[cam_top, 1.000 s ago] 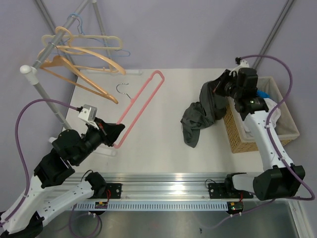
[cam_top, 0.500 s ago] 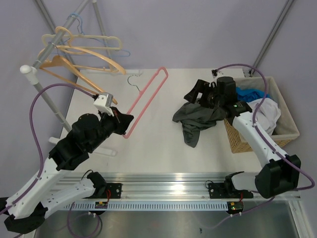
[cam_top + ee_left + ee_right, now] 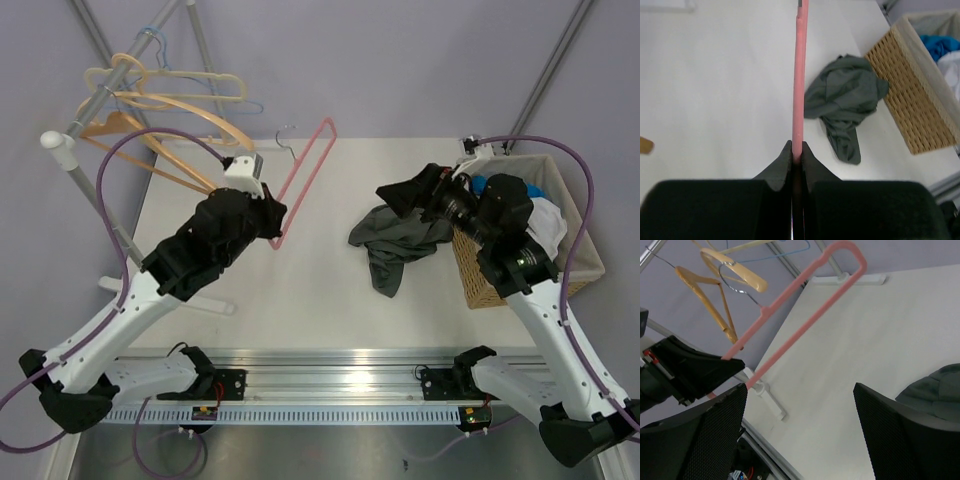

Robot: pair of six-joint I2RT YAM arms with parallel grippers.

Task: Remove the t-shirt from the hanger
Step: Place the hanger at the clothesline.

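Left tool (image 3: 796, 151) clamps one pink hanger (image 3: 800, 75); one t-shirt (image 3: 842, 100) lies loose.

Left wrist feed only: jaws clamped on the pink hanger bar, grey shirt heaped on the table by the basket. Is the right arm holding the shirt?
Observer: No. The right gripper is open, with nothing between its jaws; the shirt lies loose.
Operator: Any cloth on the rest of the hanger? I only see one bar.
Observer: None. The whole hanger is bare, up to its metal hook.
Operator: What's out of frame on my left?
Observer: A rack past the table's far left corner, with wooden hangers on it.
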